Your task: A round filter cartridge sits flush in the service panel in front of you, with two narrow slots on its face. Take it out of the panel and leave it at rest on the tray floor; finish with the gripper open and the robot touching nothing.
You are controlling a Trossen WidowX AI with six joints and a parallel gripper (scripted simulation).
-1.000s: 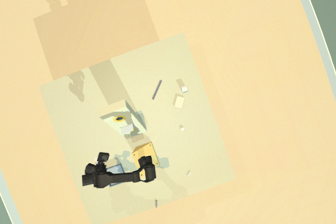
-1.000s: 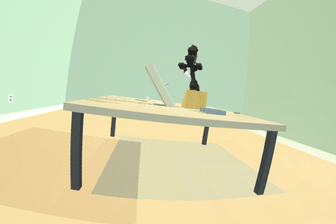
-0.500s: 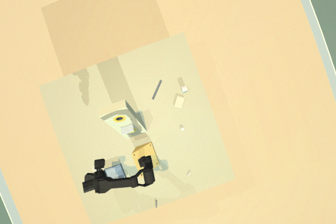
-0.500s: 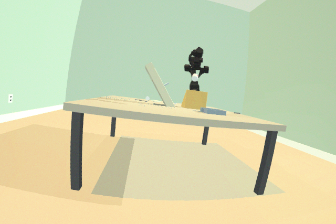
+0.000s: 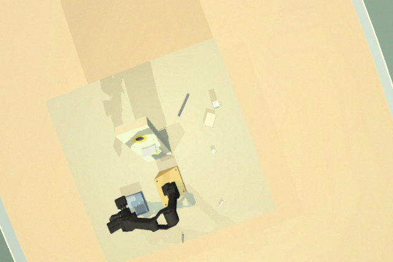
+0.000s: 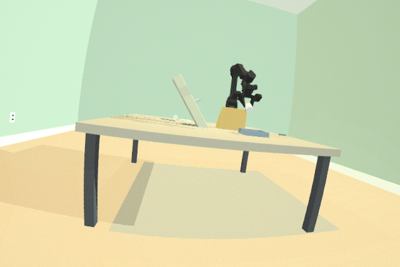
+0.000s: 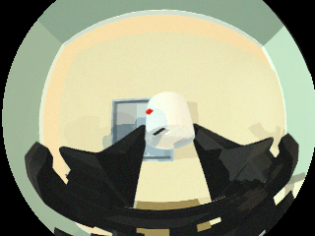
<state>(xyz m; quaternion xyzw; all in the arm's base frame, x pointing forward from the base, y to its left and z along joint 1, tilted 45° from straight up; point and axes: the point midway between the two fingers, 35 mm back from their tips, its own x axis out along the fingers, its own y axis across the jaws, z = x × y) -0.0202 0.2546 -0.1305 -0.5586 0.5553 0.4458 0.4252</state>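
Observation:
The white round cartridge [image 6: 249, 107] [image 7: 169, 118] is between the fingertips of my gripper [image 6: 248, 105] [image 7: 168, 129], which is shut on it. A red mark and a dark slot show on it in the wrist view. It is held in the air above table height. The blue-grey tray [image 5: 145, 203] [image 6: 254, 133] [image 7: 114, 118] lies below; in the wrist view the cartridge covers part of it. The tilted service panel [image 5: 131, 148] [image 6: 190, 102] stands apart from the gripper, its yellow-ringed round opening [image 5: 139, 138] dark.
The arm stands on a yellow base block [image 5: 160, 186] [image 6: 231, 118] beside the tray. A pale flap [image 5: 148, 150] juts from the panel face. A dark bar [image 5: 183, 104], a cream block [image 5: 209, 119], a white cube [image 5: 215, 104] and other small items lie on the table.

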